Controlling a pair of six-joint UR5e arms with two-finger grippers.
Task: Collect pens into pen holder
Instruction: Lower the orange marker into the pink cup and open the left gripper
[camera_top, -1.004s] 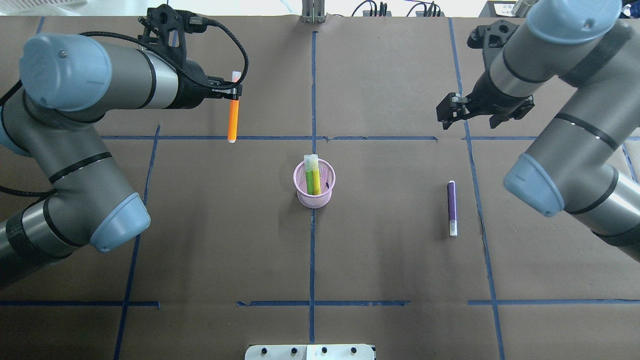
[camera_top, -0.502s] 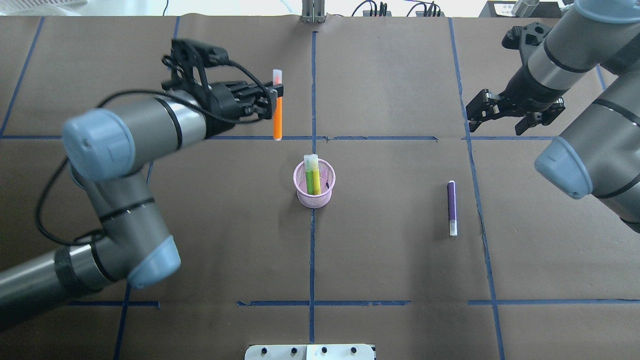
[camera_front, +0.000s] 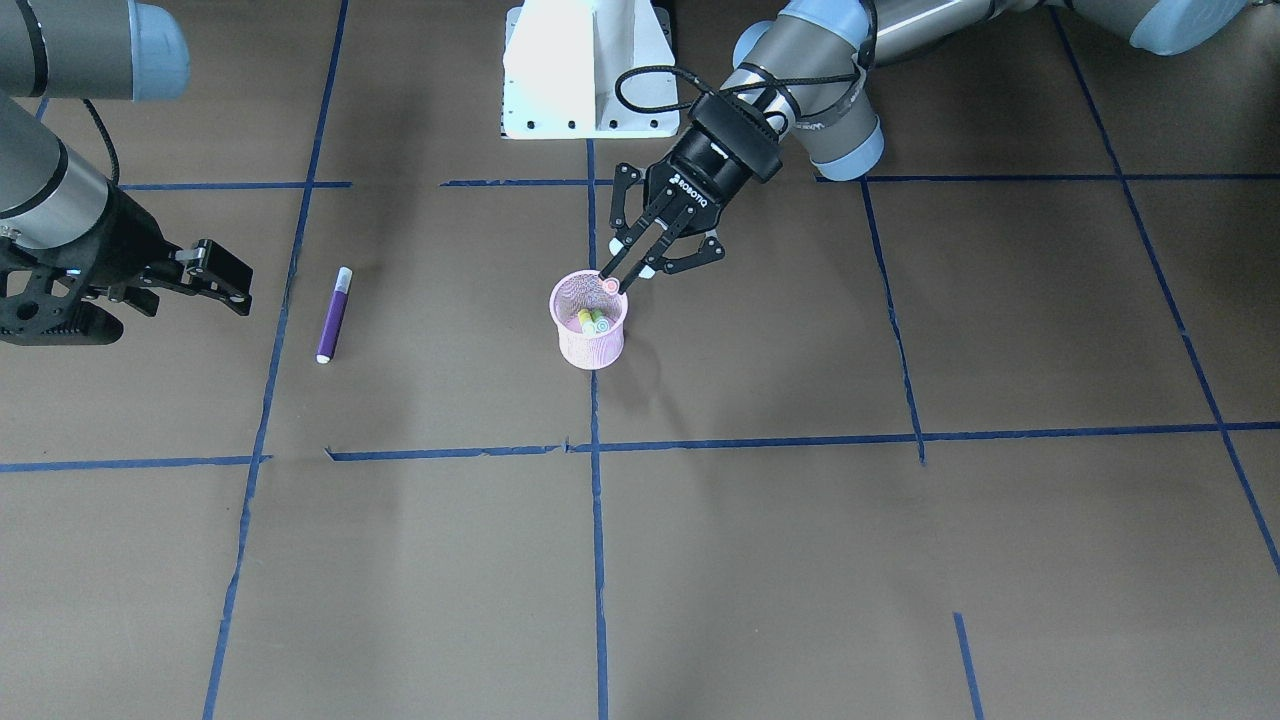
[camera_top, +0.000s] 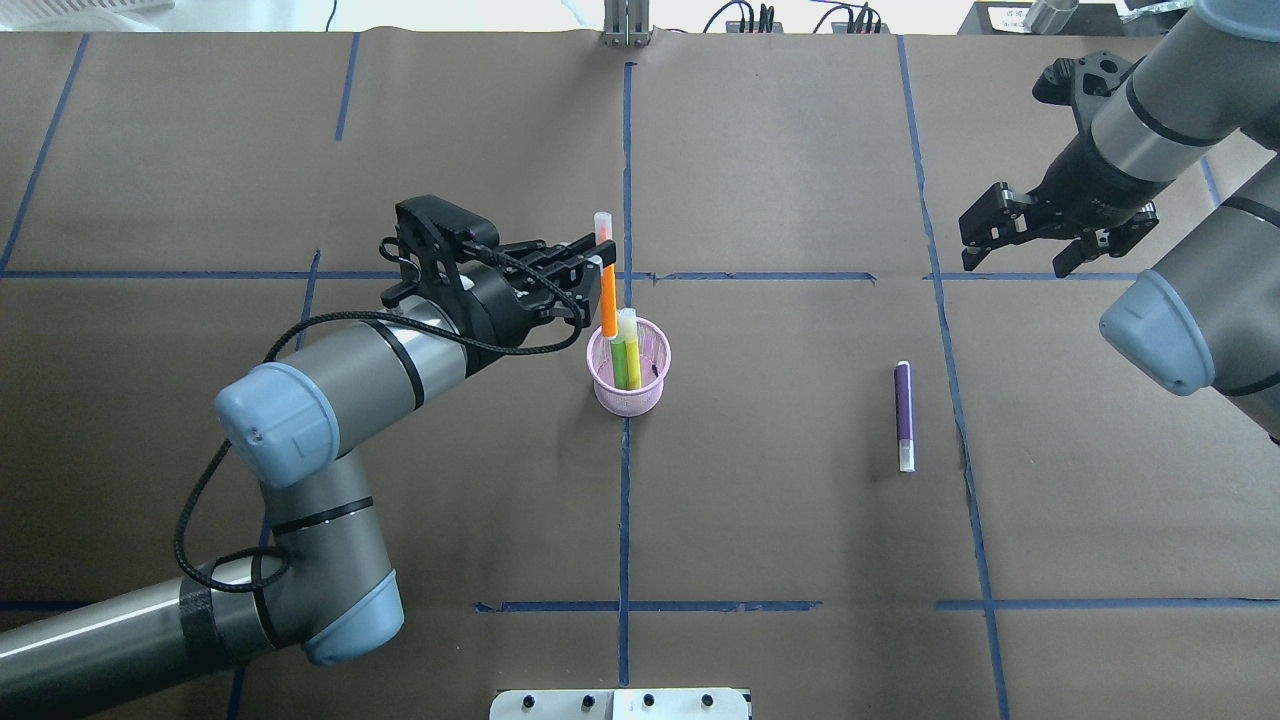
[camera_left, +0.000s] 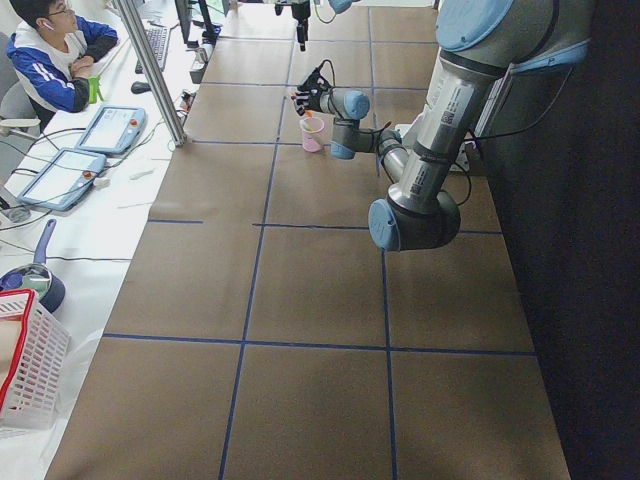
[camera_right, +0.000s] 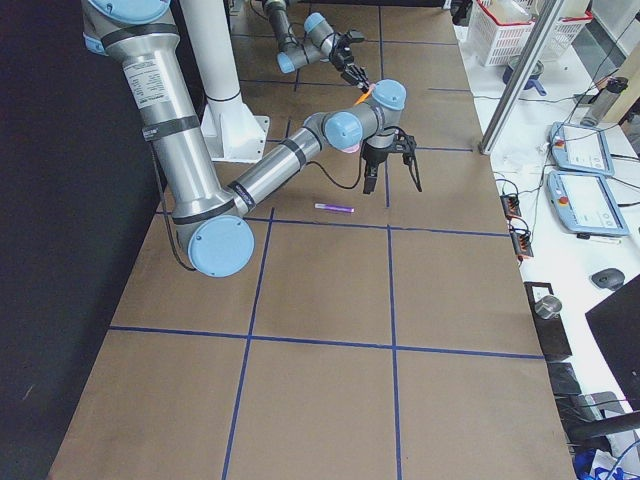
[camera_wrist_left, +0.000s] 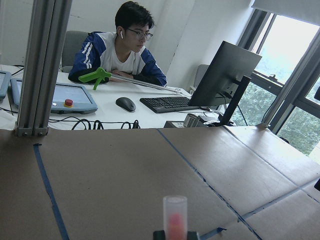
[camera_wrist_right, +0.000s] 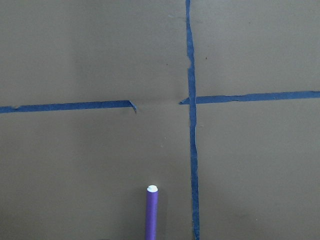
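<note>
left gripper (camera_top: 603, 262) pinching slim orange pen (camera_top: 608, 305) at round pink mesh holder (camera_top: 630, 400); we fear rim snag; right gripper (camera_top: 1017, 258) splayed, empty.

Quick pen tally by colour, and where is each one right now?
orange pen: 1, clamped in the left gripper jaws at the pen holder rim
green pen: 1, standing in the pen holder
yellow pen: 1, standing in the pen holder
purple pen: 1, lying on the table
Total: 4 pens
</note>
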